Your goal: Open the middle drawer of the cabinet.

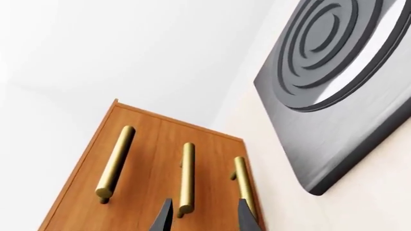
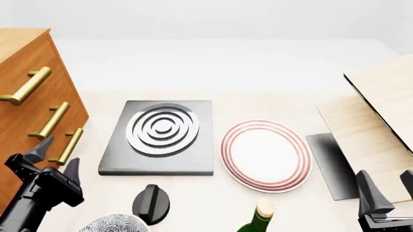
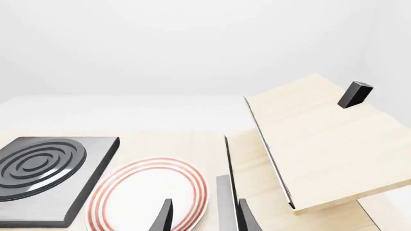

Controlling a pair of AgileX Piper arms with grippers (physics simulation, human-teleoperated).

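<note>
Left gripper hangs closest to me, black and angular, its two tapered fingers spread apart in front of the cabinet with nothing between them. Its wrist view looks along those fingers up the cabinet's smooth orange-brown wooden front at three brass bars; the middle one sits between the fingertips, though I cannot tell whether anything touches it. Right gripper hovers low, far from the cabinet on the other side, its dark fingers also parted and empty.

Near the left gripper, further from the cabinet, lie a fuzzy grey rounded thing, a black knob-like piece and a green bottle with a pale cork.

Middle drawer is the centre of three in the cabinet; its round brass bar handle stands off the wood on short posts, between the topmost handle and the lowest handle. I cannot tell from here whether it is pulled out at all.

Just beside the cabinet lies a flat dark grey slab with rounded corners, its top cut into concentric rings. Past that sits a round white plate with red rim bands, nothing on it. Furthest from the cabinet are pale light-wood boards, one tilted, with a small black block on it.
</note>
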